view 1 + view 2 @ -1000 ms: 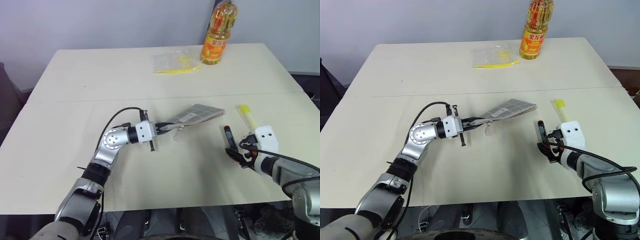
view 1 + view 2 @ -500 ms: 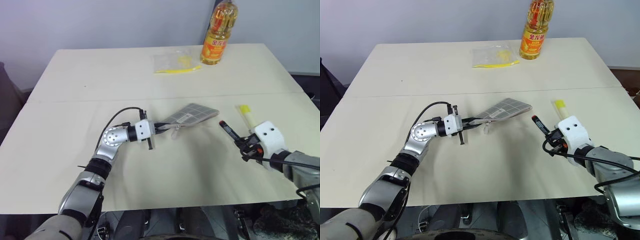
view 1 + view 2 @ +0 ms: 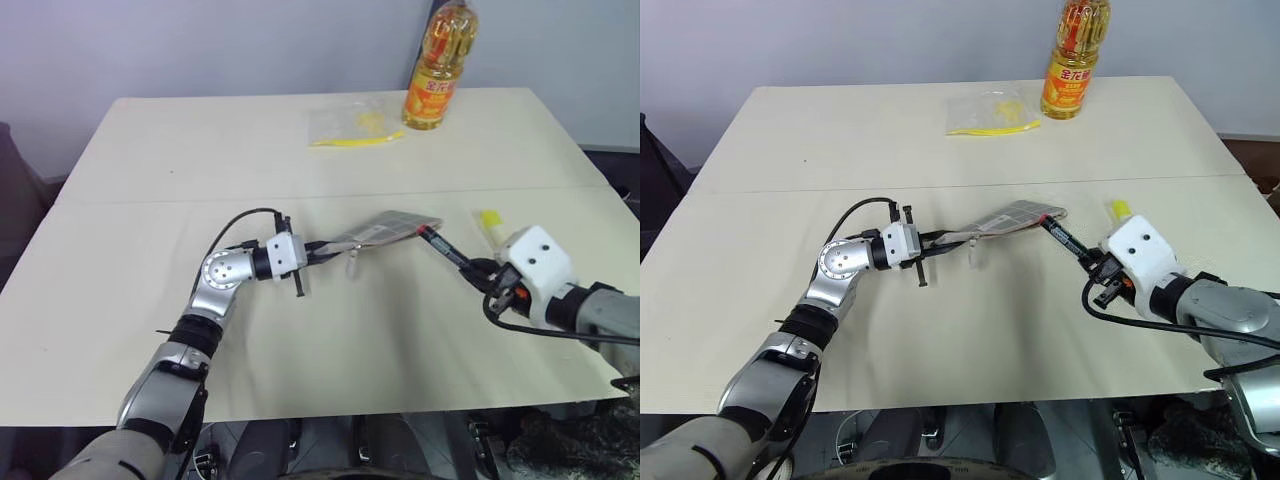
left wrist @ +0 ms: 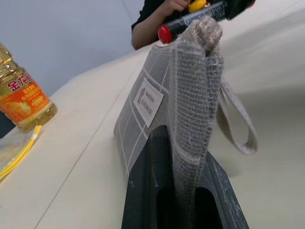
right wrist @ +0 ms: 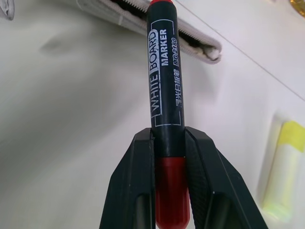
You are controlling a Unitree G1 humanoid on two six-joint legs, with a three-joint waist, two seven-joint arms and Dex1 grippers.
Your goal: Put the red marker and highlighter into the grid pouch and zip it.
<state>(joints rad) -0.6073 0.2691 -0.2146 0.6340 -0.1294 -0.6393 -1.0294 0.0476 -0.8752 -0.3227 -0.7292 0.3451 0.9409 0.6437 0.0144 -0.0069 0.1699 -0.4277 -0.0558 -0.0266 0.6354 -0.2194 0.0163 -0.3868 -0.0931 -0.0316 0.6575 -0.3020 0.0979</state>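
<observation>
Head views: left gripper (image 3: 318, 249) clamped on one end of the flat grey fabric grid pouch (image 3: 385, 231) with white lines, holding it off the cream worktop (image 3: 150, 160), far end in the air near the centre. Right gripper (image 3: 478, 269) clamped on the red marker (image 3: 445, 248) with black printed barrel, tip just at the pouch's far end. Pale-yellow chunky highlighter (image 3: 490, 221) lies on the worktop just beyond the right gripper, untouched. Clear plastic bag (image 3: 350, 125) and orange oil bottle (image 3: 437, 68) at the far edge. Left wrist view: pouch fabric pinched between the fingers, white label visible, marker's red end at the far opening. Right wrist view: jaws closed on the marker, tip at the unzipped mouth. Progress judgement: marker not yet inside; highlighter and zipping left.
</observation>
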